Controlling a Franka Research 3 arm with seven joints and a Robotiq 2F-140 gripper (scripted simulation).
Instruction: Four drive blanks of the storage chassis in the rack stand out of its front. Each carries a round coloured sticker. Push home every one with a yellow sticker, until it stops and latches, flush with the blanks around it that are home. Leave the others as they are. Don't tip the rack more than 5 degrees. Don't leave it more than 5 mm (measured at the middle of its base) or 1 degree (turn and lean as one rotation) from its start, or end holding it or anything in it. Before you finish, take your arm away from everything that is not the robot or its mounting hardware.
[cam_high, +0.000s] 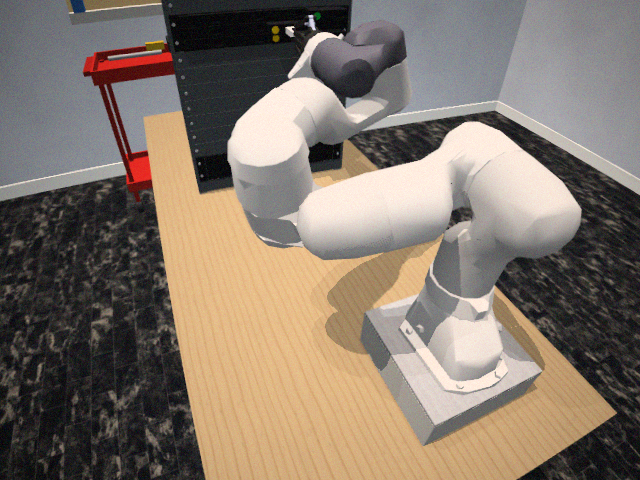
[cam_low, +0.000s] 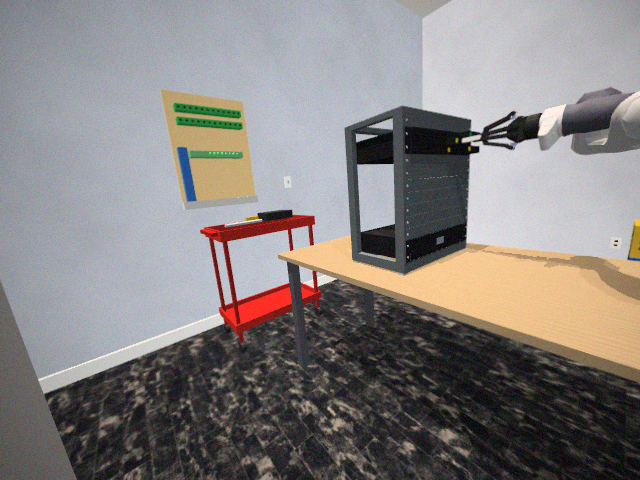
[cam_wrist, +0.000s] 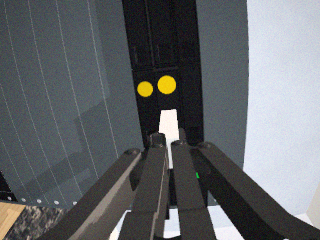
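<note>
The grey rack stands at the far end of the table. Its black storage chassis sits in the top slot. Two yellow stickers show side by side on its front. A pale tool in my gripper points at the front just beside them. My gripper is shut on it, its fingertips right at the end of this pale tool. A green sticker shows further right, partly hidden by my wrist.
A red cart stands left of the wooden table. A second black unit fills the rack's bottom slot. A pegboard hangs on the wall. My arm's base sits at the table's near end.
</note>
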